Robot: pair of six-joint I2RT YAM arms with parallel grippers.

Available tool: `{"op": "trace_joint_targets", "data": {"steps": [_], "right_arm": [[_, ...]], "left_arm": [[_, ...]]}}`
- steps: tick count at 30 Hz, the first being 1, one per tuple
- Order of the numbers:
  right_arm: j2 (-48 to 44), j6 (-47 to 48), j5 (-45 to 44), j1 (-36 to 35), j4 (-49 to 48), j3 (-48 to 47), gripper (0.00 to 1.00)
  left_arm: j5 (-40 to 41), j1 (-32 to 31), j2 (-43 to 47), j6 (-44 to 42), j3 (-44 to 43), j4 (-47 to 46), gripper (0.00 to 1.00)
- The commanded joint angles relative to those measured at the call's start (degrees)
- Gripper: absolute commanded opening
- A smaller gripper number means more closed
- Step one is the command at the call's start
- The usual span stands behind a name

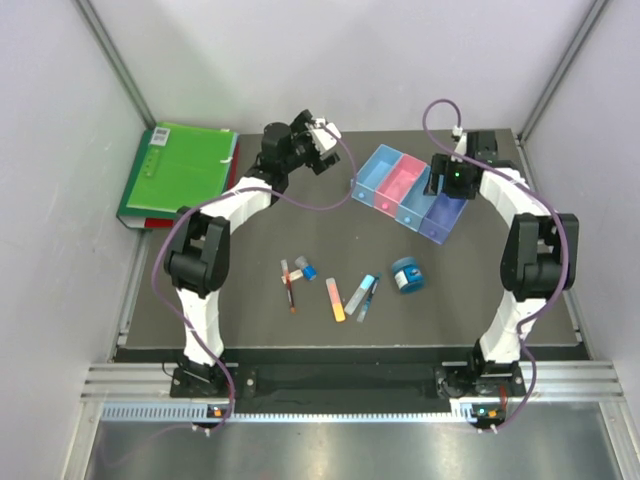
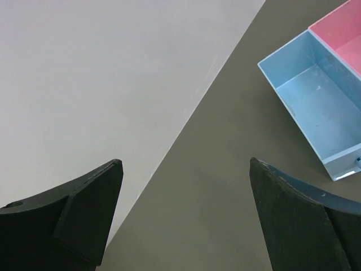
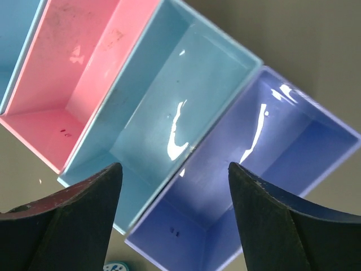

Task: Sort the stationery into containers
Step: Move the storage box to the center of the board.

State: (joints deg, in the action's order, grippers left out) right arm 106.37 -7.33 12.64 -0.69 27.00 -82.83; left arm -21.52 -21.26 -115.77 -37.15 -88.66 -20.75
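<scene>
Left claw (image 2: 185, 164): was spread wide, empty, above the surface (image 2: 225, 186).
Right claw (image 3: 175, 167): was spread, empty, over the bins (image 3: 197, 84).

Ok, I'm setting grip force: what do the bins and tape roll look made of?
Bins: probably thin moulded plastic, glossy and translucent, going by the sharp white glare streaks on their walls. Tape roll: a blue ring, too small to tell material or finish.

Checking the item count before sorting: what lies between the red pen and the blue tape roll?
Top view: between red pen and tape roll lie a blue-capped piece, orange-pink stick, grey stick and blue pen.
</scene>
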Motion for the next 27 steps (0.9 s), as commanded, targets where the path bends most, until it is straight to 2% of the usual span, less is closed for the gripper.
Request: {"op": "trace_joint_targets", "data": {"steps": [1, 13, 19, 23, 27], "right_arm": [[1.47, -0.14, -0.69, -2.12, -2.04, -1.46, 0.75], [5.52, 0.65, -2.54, -3.53, -1.52, -3.04, 0.70], [6.31, 1.18, -3.68, -3.97, -1.60, -3.92, 0.61], [6.92, 2.58, -4.91, -4.41, -1.34, -4.97, 0.51], [7.45, 3.73, -5.61, -4.85, -0.81, -6.12, 0.47]], "left_arm": [[1.39, 0.69, 5.28, 1.63, 0.86, -4.38, 0.99], [2.80, 2.27, 8.36, 3.04, 2.00, -4.56, 0.99], [2.80, 2.80, 8.63, 2.96, 1.74, -4.30, 0.99], [2.88, 3.06, 8.19, 3.22, 1.48, -4.21, 0.99], [2.71, 3.24, 7.75, 3.57, 0.77, -4.21, 0.99]]}}
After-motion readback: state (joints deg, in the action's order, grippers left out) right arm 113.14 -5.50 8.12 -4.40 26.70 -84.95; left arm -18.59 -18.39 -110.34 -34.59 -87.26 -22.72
